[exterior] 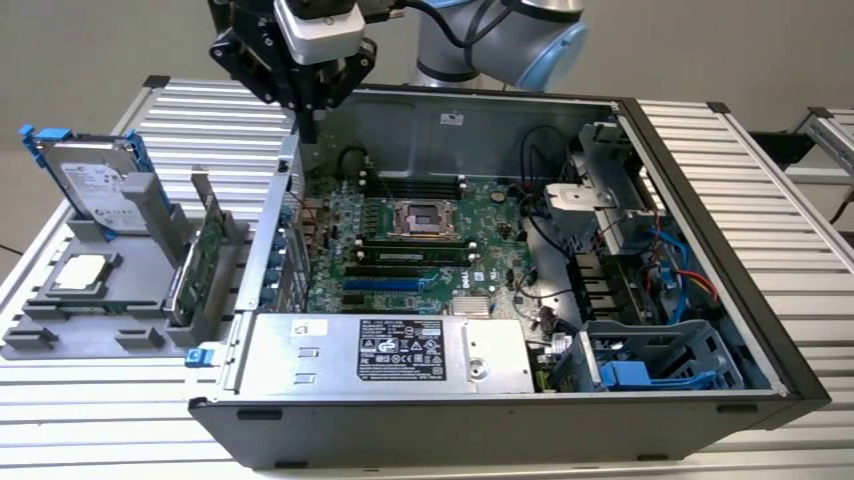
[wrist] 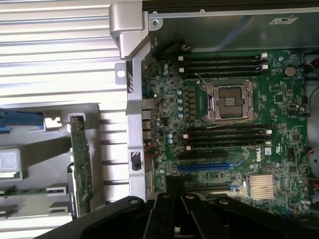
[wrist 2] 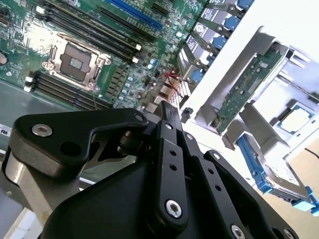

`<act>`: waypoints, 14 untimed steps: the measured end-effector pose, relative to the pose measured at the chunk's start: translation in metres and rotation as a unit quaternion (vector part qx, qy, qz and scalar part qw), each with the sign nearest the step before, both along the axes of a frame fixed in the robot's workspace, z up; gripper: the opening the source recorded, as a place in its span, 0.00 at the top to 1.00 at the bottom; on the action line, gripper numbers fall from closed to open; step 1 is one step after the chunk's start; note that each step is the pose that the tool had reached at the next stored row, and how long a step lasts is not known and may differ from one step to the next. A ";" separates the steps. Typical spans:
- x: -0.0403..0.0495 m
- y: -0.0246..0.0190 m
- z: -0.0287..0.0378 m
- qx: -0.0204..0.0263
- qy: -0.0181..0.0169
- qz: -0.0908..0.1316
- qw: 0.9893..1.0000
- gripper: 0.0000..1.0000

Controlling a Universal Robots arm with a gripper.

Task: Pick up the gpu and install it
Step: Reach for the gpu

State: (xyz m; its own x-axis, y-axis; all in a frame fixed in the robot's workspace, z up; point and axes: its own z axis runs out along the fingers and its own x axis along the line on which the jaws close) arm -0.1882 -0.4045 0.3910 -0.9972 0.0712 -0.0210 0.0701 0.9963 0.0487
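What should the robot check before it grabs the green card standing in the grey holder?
1. The gpu stands upright in the grey holder: ok.
2. The gripper is empty: ok, it holds nothing.
3. The gripper is open, ready to grab: not ok, it is shut.
4. The gripper is above the gpu: not ok, it hangs over the edge of the computer case, to the exterior view's right of the card.
5. The computer case is open on top: ok.
6. The blue slot on the board is free: ok, it looks empty.
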 end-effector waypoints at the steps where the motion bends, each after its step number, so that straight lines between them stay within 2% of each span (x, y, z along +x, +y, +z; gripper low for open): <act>1: -0.0005 0.0000 0.0000 0.000 0.000 0.000 1.000 1.00; 14: -0.0077 -0.0001 0.0000 0.000 0.000 0.000 1.000 1.00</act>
State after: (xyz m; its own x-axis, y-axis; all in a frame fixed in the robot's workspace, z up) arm -0.1958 -0.4047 0.3911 -0.9972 0.0712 -0.0213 0.0701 0.9964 0.0487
